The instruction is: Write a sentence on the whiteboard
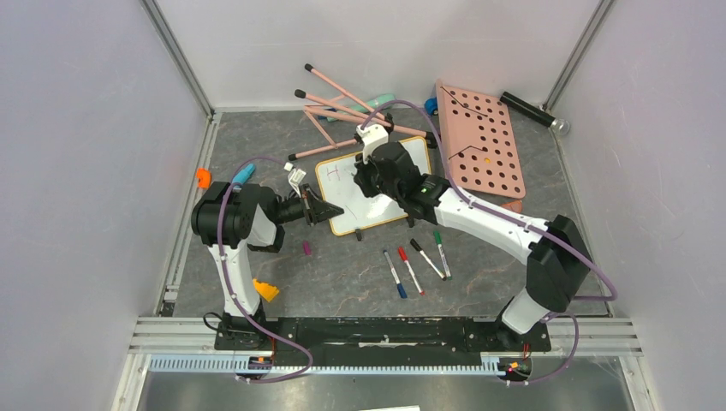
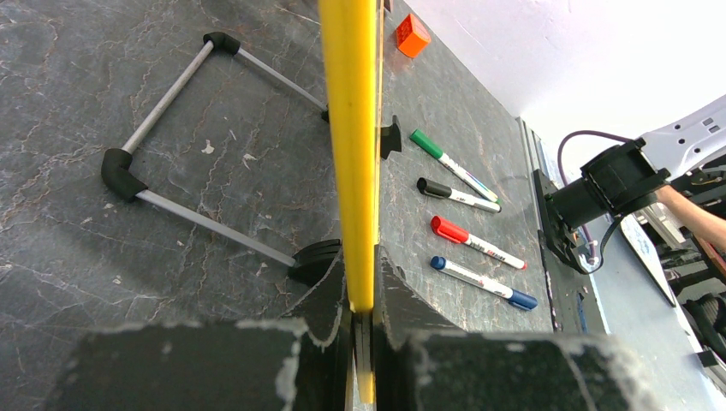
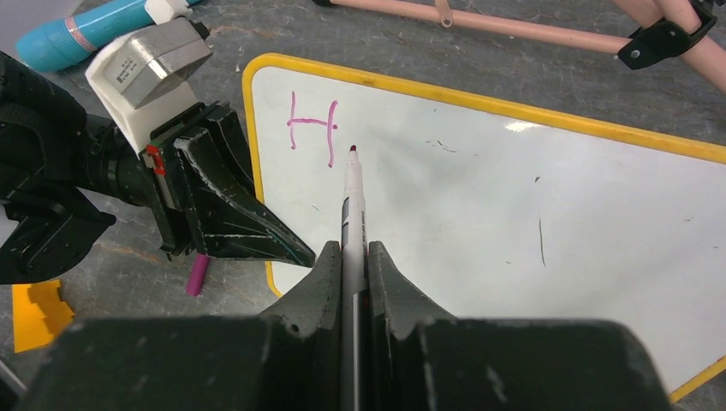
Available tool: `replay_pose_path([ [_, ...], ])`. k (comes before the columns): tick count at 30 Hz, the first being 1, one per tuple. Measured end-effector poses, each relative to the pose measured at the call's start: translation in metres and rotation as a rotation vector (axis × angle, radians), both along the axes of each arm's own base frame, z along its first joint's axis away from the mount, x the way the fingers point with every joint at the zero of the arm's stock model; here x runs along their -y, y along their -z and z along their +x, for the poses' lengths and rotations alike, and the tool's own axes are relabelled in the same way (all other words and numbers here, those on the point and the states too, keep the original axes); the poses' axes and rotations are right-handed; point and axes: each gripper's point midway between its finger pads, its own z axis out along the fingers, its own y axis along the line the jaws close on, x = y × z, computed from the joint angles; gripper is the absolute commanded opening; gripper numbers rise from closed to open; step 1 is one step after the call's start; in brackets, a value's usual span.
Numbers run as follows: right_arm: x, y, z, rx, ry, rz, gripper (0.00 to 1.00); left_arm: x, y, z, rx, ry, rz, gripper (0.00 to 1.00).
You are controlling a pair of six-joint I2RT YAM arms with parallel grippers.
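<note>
Yellow-rimmed glossy white whiteboard with pink letter H.
Left hand clamps its rim; right hand grips a red-tipped marker.

In the top view the right arm's wrist covers the middle of the whiteboard, hiding the marker and the right gripper, and the pink writing near the board's far left corner is small but readable there. The left wrist camera sees the board edge-on, so its face is hidden behind the yellow rim. In the right wrist view the board's right end runs off the picture, and the marker's barrel vanishes between the fingers.
</note>
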Motion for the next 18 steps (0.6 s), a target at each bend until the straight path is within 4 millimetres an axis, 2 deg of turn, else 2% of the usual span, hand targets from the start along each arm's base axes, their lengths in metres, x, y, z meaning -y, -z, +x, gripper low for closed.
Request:
replay_pose_path([
  [9,-0.003,0.017,0.005,-0.028,0.002,-0.03,0.0,0.0,0.0,0.0,0.0,0.0,0.0,0.08],
  [18,-0.006,0.012,0.009,-0.019,0.002,-0.024,0.0,0.0,0.0,0.0,0.0,0.0,0.0,0.08],
])
